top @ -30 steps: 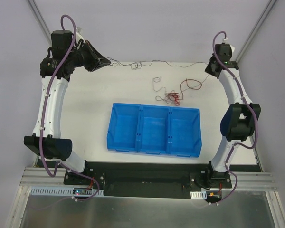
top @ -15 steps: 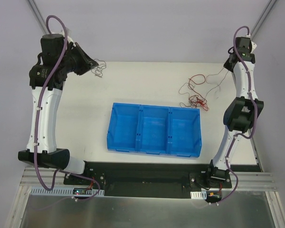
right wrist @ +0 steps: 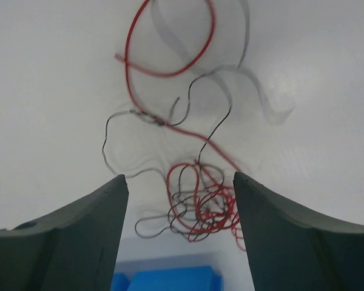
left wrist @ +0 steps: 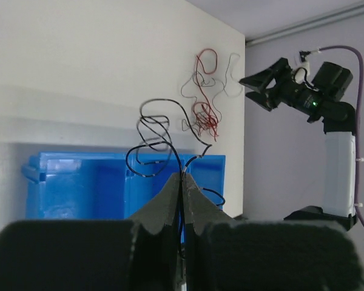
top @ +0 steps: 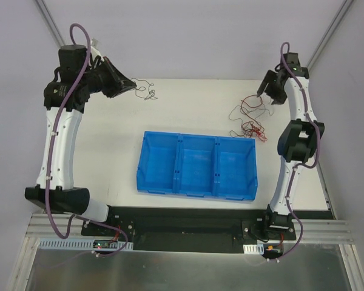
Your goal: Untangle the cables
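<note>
My left gripper (top: 132,86) hovers over the table's far left corner, shut on a single black cable (top: 147,92) that curls loose beyond its tips. In the left wrist view the jaws (left wrist: 183,177) pinch that black cable (left wrist: 155,136). A tangle of red, black and pale cables (top: 250,118) lies on the white table at the far right, behind the tray. Just above it, my right gripper (top: 262,91) stands open and holds nothing. The right wrist view has the open gripper (right wrist: 179,179) with the tangle (right wrist: 200,203) on the table between and beyond its fingers.
A blue tray (top: 197,134) with three compartments sits mid-table, in front of the tangle; its rim shows at the bottom of the right wrist view (right wrist: 164,280) and in the left wrist view (left wrist: 79,159). Grey walls close in behind and beside the table.
The right gripper has opened and let go of a strand of the red-and-black tangle on the table. The left gripper has swung slightly right, still carrying the black cable, which now hangs apart from the tangle.
</note>
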Tool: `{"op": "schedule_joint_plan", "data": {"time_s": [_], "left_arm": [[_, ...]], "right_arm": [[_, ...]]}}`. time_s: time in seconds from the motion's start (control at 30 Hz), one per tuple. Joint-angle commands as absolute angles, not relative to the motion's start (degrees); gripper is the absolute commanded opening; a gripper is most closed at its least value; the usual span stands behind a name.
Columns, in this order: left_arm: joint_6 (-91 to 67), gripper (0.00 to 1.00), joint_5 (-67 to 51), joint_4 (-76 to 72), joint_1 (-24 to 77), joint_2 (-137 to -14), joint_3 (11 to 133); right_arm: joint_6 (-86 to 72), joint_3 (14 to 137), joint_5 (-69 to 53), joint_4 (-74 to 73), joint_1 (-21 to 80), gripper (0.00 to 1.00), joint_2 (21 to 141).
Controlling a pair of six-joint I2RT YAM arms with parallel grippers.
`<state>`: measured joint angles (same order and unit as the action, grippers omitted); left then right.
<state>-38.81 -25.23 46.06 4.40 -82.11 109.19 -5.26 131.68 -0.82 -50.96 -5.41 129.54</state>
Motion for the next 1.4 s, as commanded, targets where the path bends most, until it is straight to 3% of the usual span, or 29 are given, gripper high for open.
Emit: {"op": "schedule_joint_plan", "data": {"time_s": [0.0,0.1,0.23,0.37,0.8,1.17,1.27,1.37], "left_arm": [[-44.55,0.0,-37.51,42.72,4.04,-85.95,108.46],[-46.66,0.0,-42.26,40.96,5.18,-88.58,107.84],[-47.72,0.0,-46.75,39.64,7.64,-91.75,107.75],[-48.34,0.0,-50.26,39.03,9.75,-93.07,106.18],[-48.43,0.0,-52.47,38.94,11.95,-91.76,102.48],[-48.78,0.0,-53.26,38.94,11.95,-92.2,103.36],[-48.78,0.0,-53.44,39.02,12.04,-92.55,104.15],[-48.78,0.0,-53.18,38.94,12.04,-92.72,104.15]], "right_arm": [[-2.29,129.56,-6.06,-60.9,-0.09,0.73,123.41],[-0.35,122.81,-10.87,-57.77,3.42,0.73,117.27],[5.88,113.48,-28.44,-44.07,10.26,0.72,107.25],[2.12,111.44,-42.61,-32.02,17.12,0.71,104.5],[-8.43,106.36,-58.44,-12.14,25.05,0.67,103.01],[-8.61,103.97,-59.06,-11.07,28.21,0.59,103.27],[-8.61,103.27,-58.36,-11.07,29.0,0.51,103.36],[-8.7,103.01,-55.65,-11.07,29.44,0.28,103.27]]}}
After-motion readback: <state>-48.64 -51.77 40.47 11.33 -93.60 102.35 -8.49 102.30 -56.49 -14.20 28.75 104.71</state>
